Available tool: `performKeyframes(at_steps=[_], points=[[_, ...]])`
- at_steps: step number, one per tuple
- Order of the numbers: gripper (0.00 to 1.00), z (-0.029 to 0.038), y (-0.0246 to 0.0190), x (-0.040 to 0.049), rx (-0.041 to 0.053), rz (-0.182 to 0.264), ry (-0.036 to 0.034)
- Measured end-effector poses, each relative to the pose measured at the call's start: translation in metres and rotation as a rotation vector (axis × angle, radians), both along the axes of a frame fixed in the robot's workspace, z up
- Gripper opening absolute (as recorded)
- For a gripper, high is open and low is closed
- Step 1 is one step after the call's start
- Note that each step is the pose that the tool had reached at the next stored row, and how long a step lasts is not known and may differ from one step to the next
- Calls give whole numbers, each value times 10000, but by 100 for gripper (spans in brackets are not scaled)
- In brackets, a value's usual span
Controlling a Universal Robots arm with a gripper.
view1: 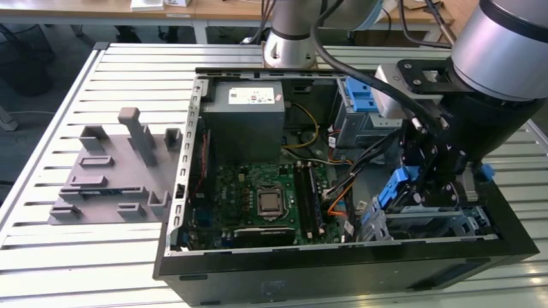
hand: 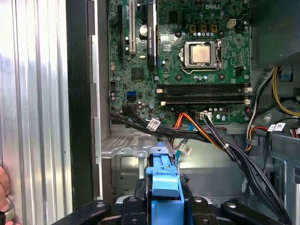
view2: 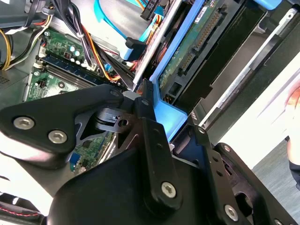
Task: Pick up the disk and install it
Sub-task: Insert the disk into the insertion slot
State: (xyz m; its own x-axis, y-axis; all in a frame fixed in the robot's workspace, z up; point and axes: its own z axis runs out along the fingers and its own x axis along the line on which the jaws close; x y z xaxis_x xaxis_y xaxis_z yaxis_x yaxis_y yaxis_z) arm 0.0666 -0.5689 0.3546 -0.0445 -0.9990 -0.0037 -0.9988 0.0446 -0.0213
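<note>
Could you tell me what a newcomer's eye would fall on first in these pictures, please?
The open computer case on the slatted table draws the eye first, its green motherboard laid bare in the middle. Next comes the black gripper at the exterior view's right, shut on the disk in its bright blue carrier, at the grey drive cage in the case's corner.
</note>
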Motion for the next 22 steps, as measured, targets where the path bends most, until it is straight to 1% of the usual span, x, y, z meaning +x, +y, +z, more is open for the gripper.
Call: performKeyframes(at_steps=[13,22], points=[[36,-91,-1,4,0,0,0],[36,-96,-1,4,0,0,0]])
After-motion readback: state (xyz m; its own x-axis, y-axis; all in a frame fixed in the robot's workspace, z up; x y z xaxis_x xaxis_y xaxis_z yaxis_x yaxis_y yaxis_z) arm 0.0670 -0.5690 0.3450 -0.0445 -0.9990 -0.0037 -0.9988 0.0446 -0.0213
